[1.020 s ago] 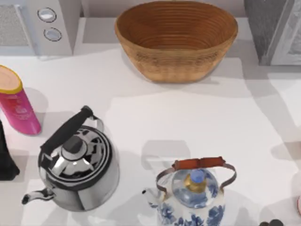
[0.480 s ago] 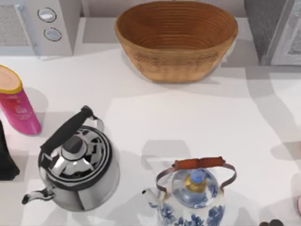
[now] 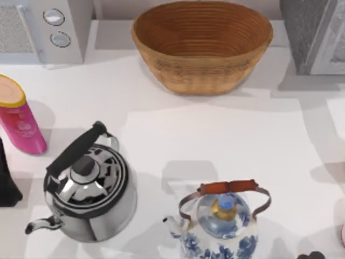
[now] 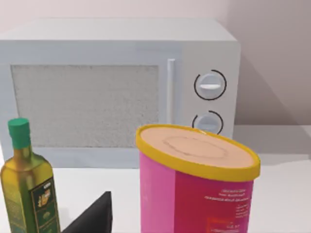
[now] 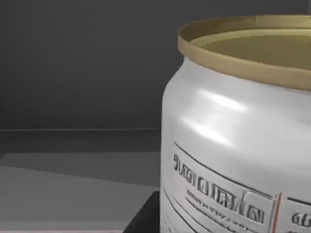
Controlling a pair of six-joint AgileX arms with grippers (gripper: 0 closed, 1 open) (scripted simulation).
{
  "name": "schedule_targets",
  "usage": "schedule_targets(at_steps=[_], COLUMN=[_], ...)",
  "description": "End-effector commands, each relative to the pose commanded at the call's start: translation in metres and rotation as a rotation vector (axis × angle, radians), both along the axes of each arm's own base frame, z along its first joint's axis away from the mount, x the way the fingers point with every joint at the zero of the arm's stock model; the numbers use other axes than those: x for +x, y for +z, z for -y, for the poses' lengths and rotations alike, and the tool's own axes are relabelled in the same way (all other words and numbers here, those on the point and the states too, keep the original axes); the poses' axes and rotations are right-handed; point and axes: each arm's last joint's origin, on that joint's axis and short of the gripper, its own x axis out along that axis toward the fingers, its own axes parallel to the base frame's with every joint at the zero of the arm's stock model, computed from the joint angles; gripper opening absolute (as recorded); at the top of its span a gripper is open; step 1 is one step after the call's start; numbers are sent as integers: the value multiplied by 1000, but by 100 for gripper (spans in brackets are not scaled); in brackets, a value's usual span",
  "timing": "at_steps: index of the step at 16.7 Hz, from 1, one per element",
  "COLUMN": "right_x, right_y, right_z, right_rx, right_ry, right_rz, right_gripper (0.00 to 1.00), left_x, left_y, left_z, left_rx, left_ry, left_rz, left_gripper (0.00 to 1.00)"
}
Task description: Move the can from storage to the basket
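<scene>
Can close before my right wrist camera; basket at the tabletop's far edge.

From above, I see the basket between a microwave and a grey cabinet, with a steel kettle, porcelain kettle and pink bottle nearer. The can label is illegible. I cannot tell either tool's opening.

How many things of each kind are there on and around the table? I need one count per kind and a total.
Kettles: 2 (steel kettle, blue-and-white kettle)
Baskets: 1 (wicker basket)
Cans: 1 (silver can)
Pink canisters: 1
Oil bottles: 1
Microwaves: 1
Total: 7
</scene>
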Motion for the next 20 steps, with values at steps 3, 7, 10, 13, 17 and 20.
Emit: schedule_targets(at_steps=[3,7,10,13,17,20], right_x=[-25,-28,-33,-49,-58,-57], right_y=[-34,-103,-182,-260,-332,-362], right_z=[13,21,26,33,39,42], right_rx=[1,-15,-29,-25,-16,-14], right_ry=[-1,0,0,1,5,7], right_rz=[18,-52,-151,-167,-114,-73], right_gripper=[0,0,0,0,0,0], left_x=[0,0,0,0,0,0], left_y=[0,0,0,0,0,0], left_z=[0,0,0,0,0,0], left_rx=[0,0,0,0,0,0], left_ry=[0,0,0,0,0,0], left_rz=[0,0,0,0,0,0], left_gripper=[100,100,100,100,100,100])
